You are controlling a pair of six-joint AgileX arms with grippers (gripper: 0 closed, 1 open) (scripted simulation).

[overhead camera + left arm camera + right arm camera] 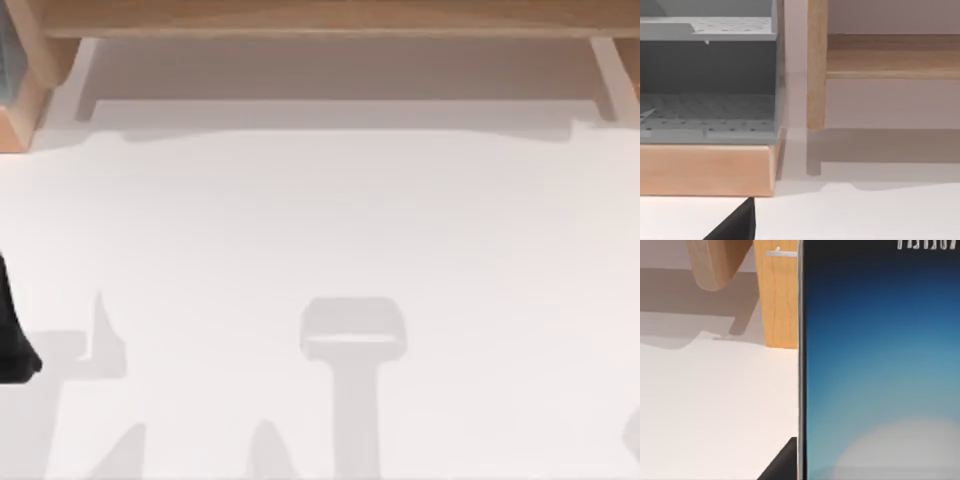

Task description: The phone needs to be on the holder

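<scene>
The phone (880, 365) stands upright very close in the right wrist view, with a blue screen, a pale patch low down, a black bezel and a silver edge. My right gripper (880, 475) is shut on it, and one dark finger (782, 466) lies against its edge. Beyond the phone stands a wooden upright (775, 295) with a rounded wooden piece (715, 262) beside it; I cannot tell whether this is the holder. A dark part of my left gripper (14, 340) sits at the table's left edge.
A white table top (320, 220) spreads out below, with arm shadows near the front. A wooden frame (320, 18) runs along the back. At the back left, a grey perforated shelf unit (707, 107) rests on a wooden base (705, 170) beside a wooden post (816, 65).
</scene>
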